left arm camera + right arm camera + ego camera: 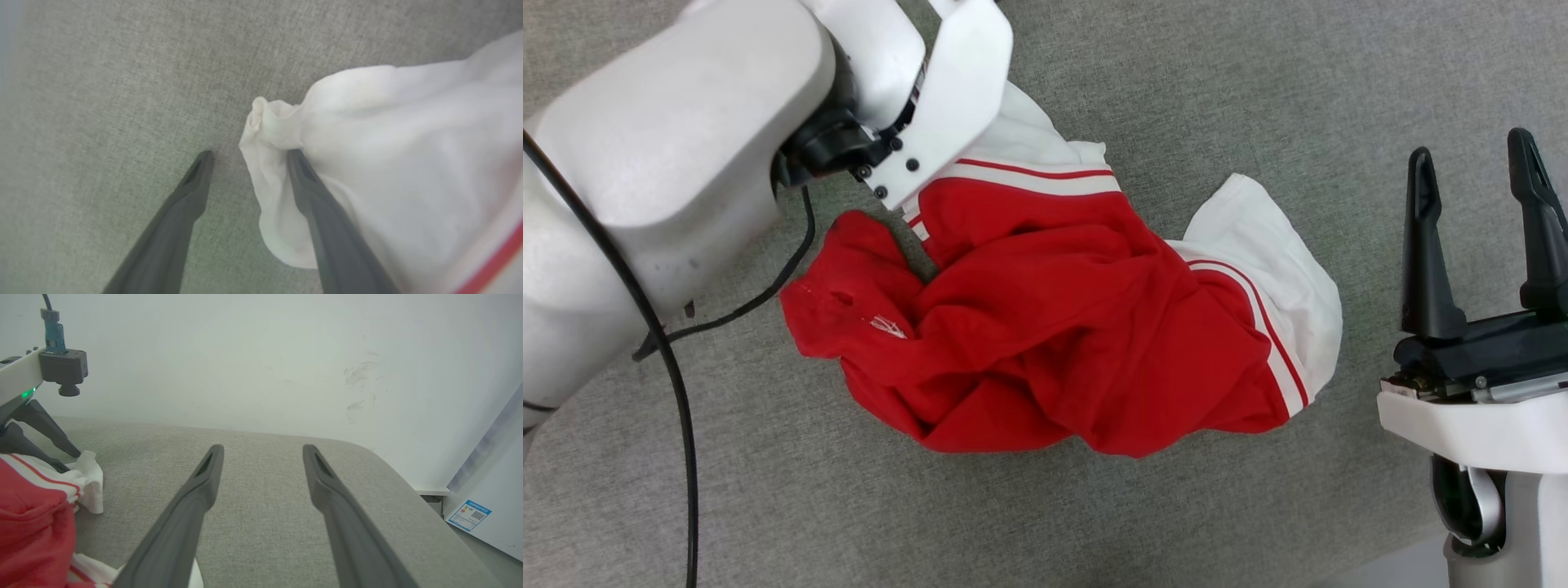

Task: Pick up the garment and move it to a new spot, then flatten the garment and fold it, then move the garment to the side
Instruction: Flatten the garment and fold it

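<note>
Now our left claw gapes astride the garment's sleeve to pinch it; our right claw hangs open, empty.

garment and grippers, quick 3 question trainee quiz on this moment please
1. True or false: the garment lies flat and fully spread out.
2. Multiple choice: what colour is the cloth at the left gripper? A red, B white, C black.
3. Fill in: the right gripper stands beside the garment, its fingers ____ and holding nothing.

Key: 1 false, it is crumpled; 2 B; 3 open.
</note>
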